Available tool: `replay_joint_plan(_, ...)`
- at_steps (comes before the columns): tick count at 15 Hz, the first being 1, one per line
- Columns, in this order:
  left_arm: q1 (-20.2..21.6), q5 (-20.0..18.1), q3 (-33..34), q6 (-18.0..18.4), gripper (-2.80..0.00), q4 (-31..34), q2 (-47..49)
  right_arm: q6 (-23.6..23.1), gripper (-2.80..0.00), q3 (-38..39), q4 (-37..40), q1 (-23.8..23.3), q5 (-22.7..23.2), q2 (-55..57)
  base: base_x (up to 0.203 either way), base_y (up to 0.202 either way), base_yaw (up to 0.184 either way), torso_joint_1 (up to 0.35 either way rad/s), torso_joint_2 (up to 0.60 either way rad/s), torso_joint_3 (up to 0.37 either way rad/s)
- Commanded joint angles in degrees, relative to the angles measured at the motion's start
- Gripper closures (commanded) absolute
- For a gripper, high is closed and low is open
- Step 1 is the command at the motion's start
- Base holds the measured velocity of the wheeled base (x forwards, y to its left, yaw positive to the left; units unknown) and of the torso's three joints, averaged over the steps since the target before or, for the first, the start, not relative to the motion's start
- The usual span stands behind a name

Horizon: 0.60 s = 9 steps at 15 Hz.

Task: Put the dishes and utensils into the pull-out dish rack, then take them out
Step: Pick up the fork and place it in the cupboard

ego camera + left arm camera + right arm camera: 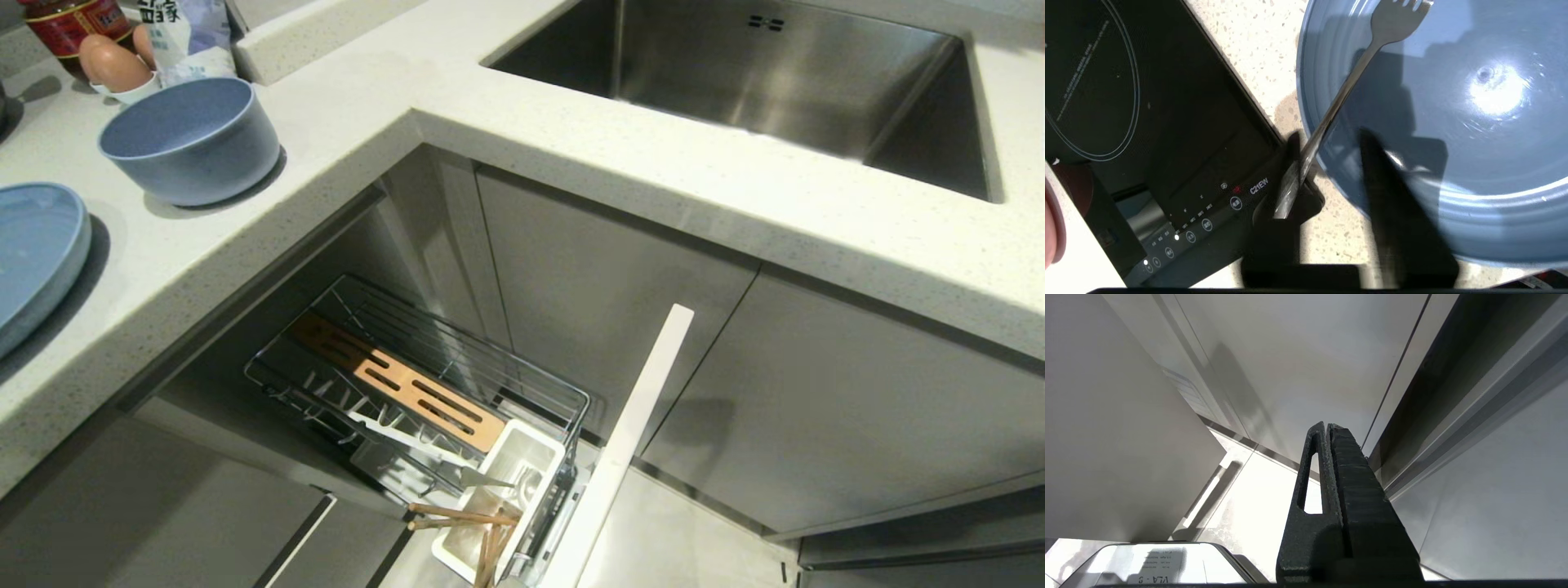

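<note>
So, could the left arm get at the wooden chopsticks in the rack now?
Probably: the thin light-brown wooden chopsticks poke uncovered from the white plastic box of the pulled-out chrome wire rack, but the left claw is over the light blue round plate.

We see a pale speckled stone worktop (571,155). At its left end rest a deep light blue round bowl (192,139), a wide light blue plate (33,253) at the edge, eggs (114,65) and a black induction hob (1147,134).

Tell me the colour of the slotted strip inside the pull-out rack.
Light orange-brown wood with dark slots, clearest in the head view.
</note>
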State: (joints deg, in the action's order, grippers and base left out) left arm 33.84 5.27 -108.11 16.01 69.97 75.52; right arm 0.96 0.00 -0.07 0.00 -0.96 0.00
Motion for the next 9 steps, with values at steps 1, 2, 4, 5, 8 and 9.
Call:
replay_joint_plan(1, 0.1, 0.1, 0.0, 0.1, -2.80, 0.3, 1.0, 0.0, 0.00, 0.0, 0.0, 0.0, 0.0, 0.0, 0.000, 0.000, 0.000, 0.000, 0.00, 0.000)
replay_joint_plan(2, 0.1, 0.0, 0.0, 0.1, -2.80, 0.3, 1.3, 0.0, 0.00, 0.0, 0.0, 0.0, 0.0, 0.0, 0.000, 0.000, 0.000, 0.000, 0.00, 0.000)
replay_joint_plan(4, 0.0, -1.5, 0.1, 0.2, -2.80, 0.0, 2.0, 0.0, 0.00, 0.0, 0.0, 0.0, 0.0, 0.0, 0.000, 0.000, 0.000, 0.000, 0.00, 0.000)
replay_joint_plan(5, 0.0, -2.8, 0.1, 0.6, -2.80, 0.0, 2.5, 0.0, 0.00, 0.1, 0.0, 0.0, 0.0, 0.0, 0.000, 0.000, 0.000, 0.000, 0.00, 0.000)
replay_joint_plan(8, -0.1, -5.0, 0.1, 2.9, -2.80, 0.3, 3.6, 0.0, 0.00, 0.0, 0.0, 0.0, 0.0, 0.0, 0.000, 0.000, 0.000, 0.000, 0.00, 0.000)
replay_joint_plan(9, -0.1, -5.5, 0.1, 3.2, -2.80, 0.4, 3.8, 0.0, 0.00, 0.0, 0.0, 0.0, 0.0, 0.0, 0.000, 0.000, 0.000, 0.000, 0.00, 0.000)
